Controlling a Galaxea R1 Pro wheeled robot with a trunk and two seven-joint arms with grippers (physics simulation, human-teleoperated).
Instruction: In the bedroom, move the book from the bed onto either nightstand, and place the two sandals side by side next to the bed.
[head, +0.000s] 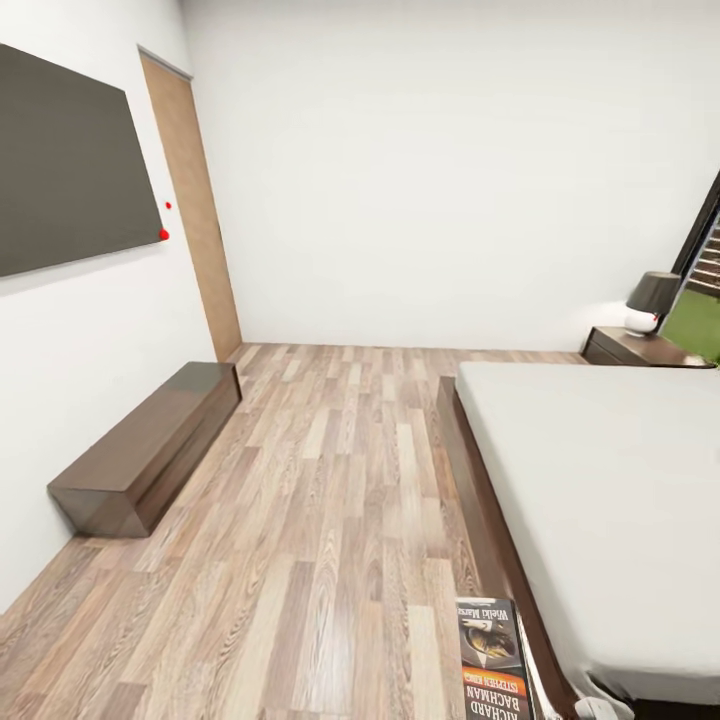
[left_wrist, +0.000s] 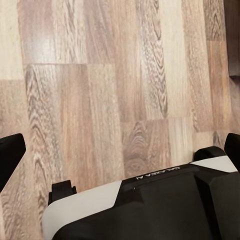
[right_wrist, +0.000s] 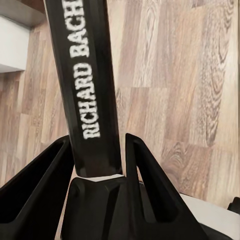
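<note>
The book (right_wrist: 87, 85) stands clamped between the two fingers of the right tool (right_wrist: 100, 165), its spine lettering facing the wrist camera; in the head view its cover (head: 492, 660) hangs over the floor (head: 330, 520) just beside the bed (head: 600, 500) frame's edge. Wide bare planks run left to the long dark bench (head: 150, 455). A nightstand (head: 635, 348) with a lamp (head: 650, 300) sits beyond the bed's far corner. The left tool's fingers barely show, so I cannot tell their state.
</note>
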